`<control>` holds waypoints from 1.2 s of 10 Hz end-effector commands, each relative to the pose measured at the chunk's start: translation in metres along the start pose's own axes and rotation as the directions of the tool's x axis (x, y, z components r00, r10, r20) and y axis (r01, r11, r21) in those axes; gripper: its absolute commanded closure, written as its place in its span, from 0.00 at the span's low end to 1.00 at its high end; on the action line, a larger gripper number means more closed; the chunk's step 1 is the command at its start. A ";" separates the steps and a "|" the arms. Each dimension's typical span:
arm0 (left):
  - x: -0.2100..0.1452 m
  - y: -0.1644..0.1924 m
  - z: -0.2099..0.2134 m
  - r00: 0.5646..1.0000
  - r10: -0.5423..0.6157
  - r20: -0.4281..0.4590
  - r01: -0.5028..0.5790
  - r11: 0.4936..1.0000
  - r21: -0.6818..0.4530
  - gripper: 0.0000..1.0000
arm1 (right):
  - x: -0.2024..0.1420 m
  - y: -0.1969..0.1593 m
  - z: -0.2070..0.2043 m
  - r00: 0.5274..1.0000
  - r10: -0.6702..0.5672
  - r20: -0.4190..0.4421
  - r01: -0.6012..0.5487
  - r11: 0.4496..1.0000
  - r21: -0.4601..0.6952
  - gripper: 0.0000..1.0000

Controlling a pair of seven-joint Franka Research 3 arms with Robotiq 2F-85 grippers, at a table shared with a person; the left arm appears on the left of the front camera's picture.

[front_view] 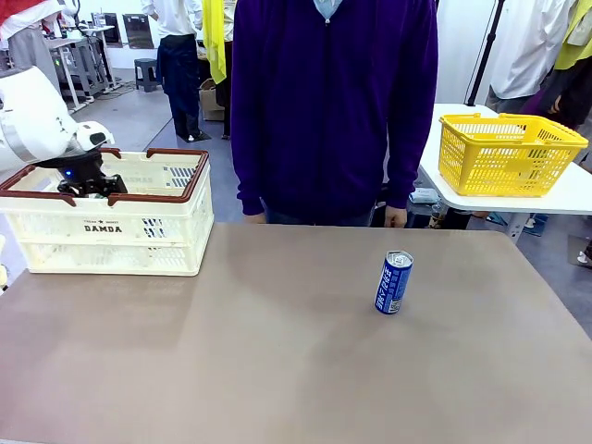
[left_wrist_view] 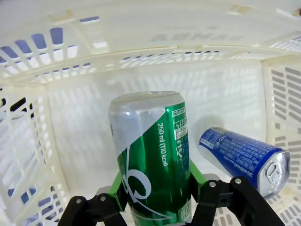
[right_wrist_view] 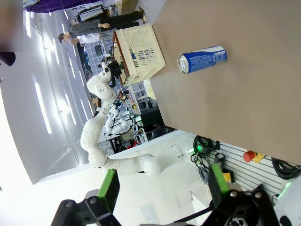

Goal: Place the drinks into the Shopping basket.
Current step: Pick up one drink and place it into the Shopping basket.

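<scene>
Far left in the Shopping basket [front_view: 111, 242], my left gripper [left_wrist_view: 156, 186] grips the green can [left_wrist_view: 150, 150], long axis along its fingers; the wrist view adds a blue can [left_wrist_view: 242, 157] lying flat beside it. Mid-right on the table [front_view: 259, 361], a second blue can [front_view: 394, 283] stands upright; my right gripper [right_wrist_view: 162, 188] gapes wide.

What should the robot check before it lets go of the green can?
1. Green can is inside the basket: ok.
2. Left gripper has its pads against the green can: ok.
3. Green can's bottom rests on the basket floor: cannot tell, it is hidden.
4. Lying blue can is clear of the green can: ok.
5. Standing blue can is in the basket: not ok, it is out on the table.
6. Right gripper is open, ready to fetch it: ok.
</scene>
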State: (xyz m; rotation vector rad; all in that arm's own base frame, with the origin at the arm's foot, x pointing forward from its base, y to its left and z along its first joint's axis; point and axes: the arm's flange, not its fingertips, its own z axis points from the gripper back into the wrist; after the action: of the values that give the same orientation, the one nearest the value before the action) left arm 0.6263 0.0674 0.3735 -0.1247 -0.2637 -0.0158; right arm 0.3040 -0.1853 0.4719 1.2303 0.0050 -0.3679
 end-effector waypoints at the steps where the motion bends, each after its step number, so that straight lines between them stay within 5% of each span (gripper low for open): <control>1: 0.008 -0.001 0.008 1.000 0.024 -0.016 -0.024 0.999 0.031 0.00 | -0.002 0.004 0.001 1.000 -0.012 -0.003 0.012 1.000 0.001 0.00; 6: -0.001 -0.005 0.046 0.998 0.012 0.066 -0.013 1.000 0.008 0.00 | -0.002 0.004 0.001 1.000 -0.012 -0.003 0.012 1.000 0.001 0.00; 9: -0.049 -0.010 0.164 0.986 -0.046 0.161 0.068 0.988 -0.137 0.00 | -0.002 0.004 0.001 1.000 -0.012 -0.003 0.012 1.000 0.001 0.00; 11: -0.120 -0.010 0.222 0.962 -0.166 0.218 0.238 0.900 -0.364 0.00 | -0.002 0.004 0.001 1.000 -0.012 -0.003 0.012 1.000 0.001 0.00; 12: -0.148 -0.001 0.232 0.967 -0.138 0.212 0.233 0.816 -0.529 0.00 | -0.002 0.004 0.001 1.000 -0.012 -0.003 0.012 1.000 0.001 0.00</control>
State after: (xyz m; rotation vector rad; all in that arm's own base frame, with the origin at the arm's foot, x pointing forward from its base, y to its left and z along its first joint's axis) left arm 0.4539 0.0721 0.5746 -0.5206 -0.5100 -0.2419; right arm 0.3042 -0.1852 0.4717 1.2304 0.0059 -0.3678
